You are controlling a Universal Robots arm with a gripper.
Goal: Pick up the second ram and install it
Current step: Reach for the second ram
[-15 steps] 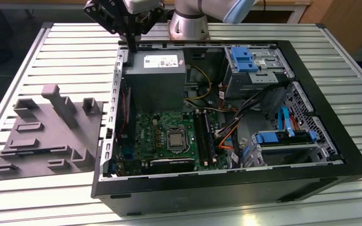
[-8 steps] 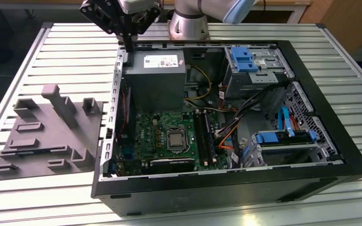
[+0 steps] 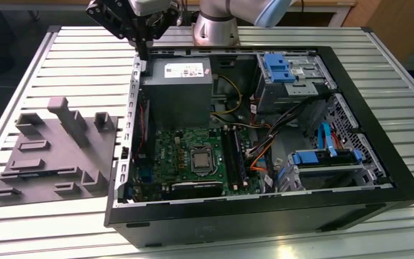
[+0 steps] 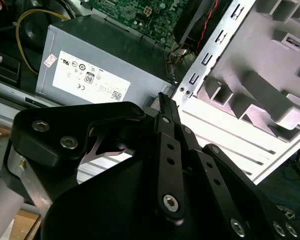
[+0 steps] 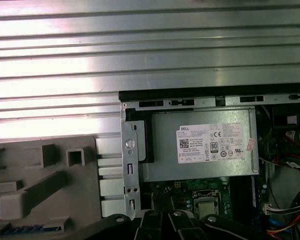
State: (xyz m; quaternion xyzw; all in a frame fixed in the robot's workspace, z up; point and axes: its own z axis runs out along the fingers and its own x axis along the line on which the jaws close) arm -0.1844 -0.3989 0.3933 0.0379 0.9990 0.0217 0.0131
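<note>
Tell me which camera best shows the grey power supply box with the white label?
The first wrist view: the power supply faces the camera squarely, label whole. The exterior view shows it at a slant. In the second wrist view the gripper hides its near edge.

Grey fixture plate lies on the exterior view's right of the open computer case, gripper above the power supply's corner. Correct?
No: the grey fixture plate lies on the exterior view's left of the open computer case, as the exterior view shows. The gripper is above the power supply at its corner.
</note>
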